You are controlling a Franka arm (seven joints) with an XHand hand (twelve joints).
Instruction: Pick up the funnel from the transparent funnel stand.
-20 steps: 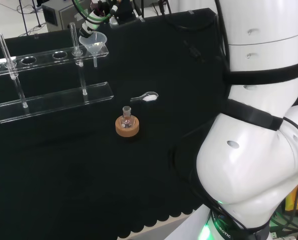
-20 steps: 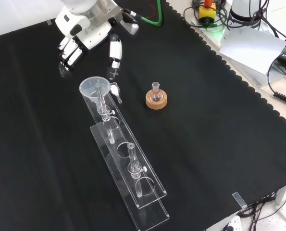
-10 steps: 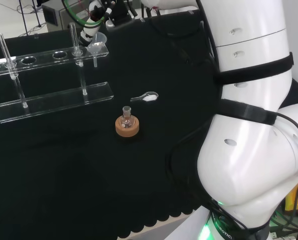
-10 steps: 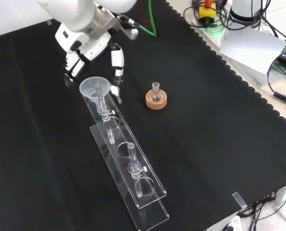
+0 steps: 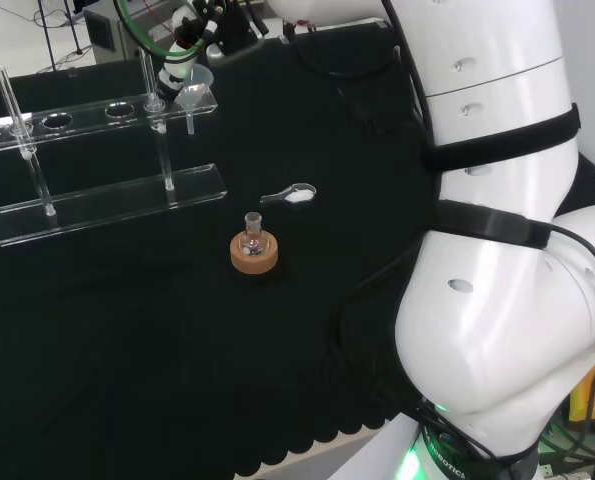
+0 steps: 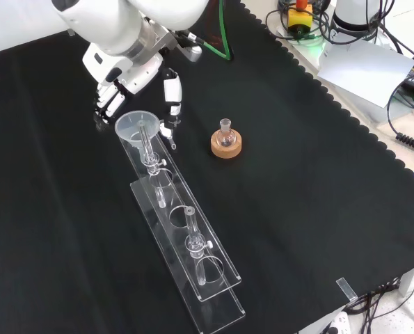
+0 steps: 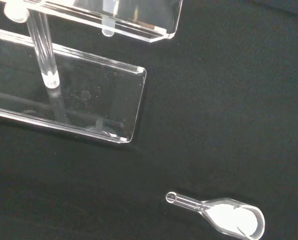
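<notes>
The clear funnel (image 5: 192, 88) (image 6: 137, 126) sits in the end hole of the transparent stand (image 5: 107, 206) (image 6: 190, 240), its stem hanging down through the upper shelf. My hand (image 6: 126, 82) (image 5: 183, 54) hovers just beyond the funnel's rim in the front view. Its fingers (image 6: 108, 104) hang straight at the rim's left and the thumb (image 6: 172, 95) at its right, apart from the funnel. The hand is open and holds nothing. The wrist view looks at the stand's base plate (image 7: 88, 102) and the shelf's end (image 7: 138, 17).
A small glass flask on a cork ring (image 5: 254, 248) (image 6: 225, 142) stands near the cloth's middle. A clear spoon with white powder (image 5: 290, 194) (image 6: 168, 132) (image 7: 224, 216) lies beside the stand's end. Two glass rods stand upright in the stand (image 6: 191, 229).
The hand has come closer to the funnel, with fingers and thumb now at either side of its rim. The funnel, stand, flask and spoon have not moved.
</notes>
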